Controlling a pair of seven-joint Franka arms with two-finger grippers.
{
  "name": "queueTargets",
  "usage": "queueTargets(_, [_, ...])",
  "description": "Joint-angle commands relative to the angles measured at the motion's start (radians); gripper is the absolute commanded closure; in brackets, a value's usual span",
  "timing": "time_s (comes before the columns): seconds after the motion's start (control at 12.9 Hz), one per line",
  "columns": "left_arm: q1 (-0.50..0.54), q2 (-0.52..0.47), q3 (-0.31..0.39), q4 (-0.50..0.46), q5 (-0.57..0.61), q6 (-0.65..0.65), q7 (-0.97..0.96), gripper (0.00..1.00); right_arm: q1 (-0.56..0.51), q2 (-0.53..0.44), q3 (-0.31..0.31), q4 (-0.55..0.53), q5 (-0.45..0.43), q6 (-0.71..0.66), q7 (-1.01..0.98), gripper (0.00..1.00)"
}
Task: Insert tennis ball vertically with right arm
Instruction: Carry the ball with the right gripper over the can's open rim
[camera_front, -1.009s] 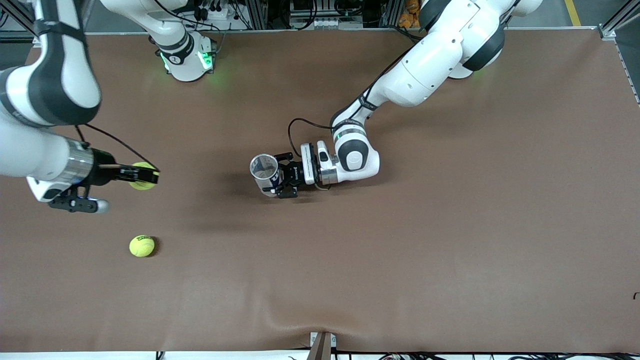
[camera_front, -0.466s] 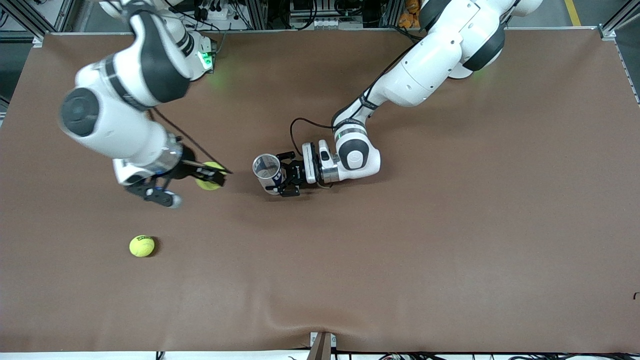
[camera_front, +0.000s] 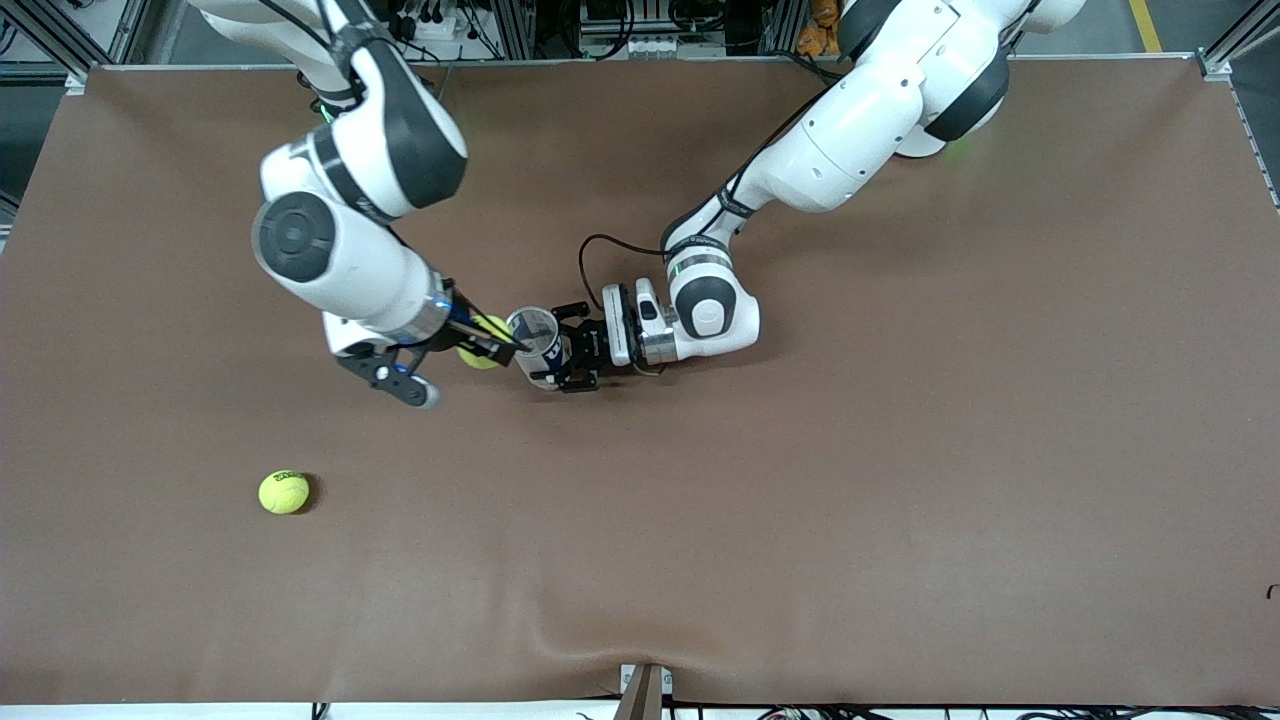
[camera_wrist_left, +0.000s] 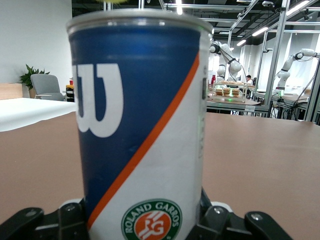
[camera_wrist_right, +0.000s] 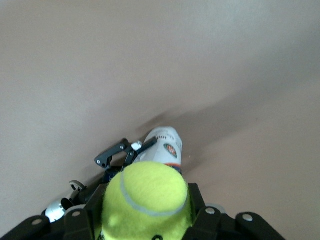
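My right gripper (camera_front: 490, 346) is shut on a yellow tennis ball (camera_front: 480, 352) and holds it just beside the open rim of the can, toward the right arm's end. The ball shows at the bottom middle of the right wrist view (camera_wrist_right: 146, 202), with the can (camera_wrist_right: 166, 144) just above it in the picture. My left gripper (camera_front: 558, 352) is shut on the upright blue, white and orange tennis ball can (camera_front: 535, 345) at the table's middle. The can fills the left wrist view (camera_wrist_left: 140, 130).
A second tennis ball (camera_front: 284, 492) lies on the brown table (camera_front: 900, 450), nearer to the front camera and toward the right arm's end. The right arm's elbow (camera_front: 300, 235) hangs over the table above the gripper.
My right arm has swung in from the right arm's end of the table with the ball, ending beside the can's rim. The left gripper and can have stayed put.
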Motion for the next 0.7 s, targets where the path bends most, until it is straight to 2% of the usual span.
queueTargets(0.0, [-0.028,-0.008,0.006,-0.011,-0.046,0.032,0.021,0.27,0.047,0.022,-0.012,0.005,-0.003,0.009,0.069,0.71])
queueTargets(0.39, [-0.034,-0.008,0.006,-0.009,-0.054,0.041,0.024,0.27,0.07,0.028,-0.012,-0.038,-0.003,0.008,0.086,0.7])
queueTargets(0.47, [-0.035,-0.007,0.006,-0.009,-0.055,0.041,0.024,0.27,0.07,0.026,-0.012,-0.04,-0.003,0.003,0.086,0.67])
queueTargets(0.54, [-0.034,-0.007,0.006,-0.009,-0.055,0.041,0.024,0.27,0.068,0.026,-0.012,-0.053,-0.003,0.002,0.086,0.62])
queueTargets(0.62, [-0.034,-0.007,0.006,-0.009,-0.054,0.041,0.026,0.27,0.068,0.025,-0.012,-0.063,-0.003,0.0,0.086,0.32])
